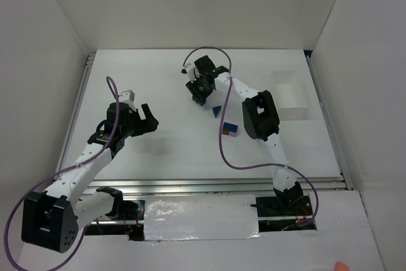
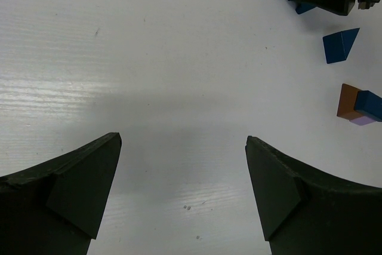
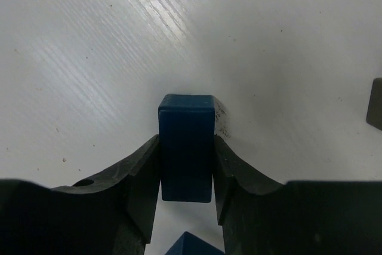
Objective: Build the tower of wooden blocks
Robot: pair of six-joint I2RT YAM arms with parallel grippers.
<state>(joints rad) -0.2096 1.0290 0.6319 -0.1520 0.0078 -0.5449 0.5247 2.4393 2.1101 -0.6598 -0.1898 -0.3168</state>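
In the right wrist view a dark blue rectangular wood block (image 3: 186, 117) stands on the white table, and both jaws of my right gripper (image 3: 186, 140) press its sides. From above, this gripper (image 1: 200, 91) is at the table's far middle. A blue wedge (image 1: 217, 111) lies just near of it. Nearer still is a low wood block tower (image 1: 229, 129) of a brown-orange block (image 2: 348, 101), a lavender one (image 2: 362, 121) and a blue one (image 2: 371, 106). My left gripper (image 1: 151, 117) hovers open at the left over bare table, nothing between its fingers (image 2: 89, 183).
A white rectangular tray (image 1: 290, 96) sits at the far right of the table. Another blue piece (image 3: 191, 246) pokes in at the bottom of the right wrist view. White walls enclose the table on three sides.
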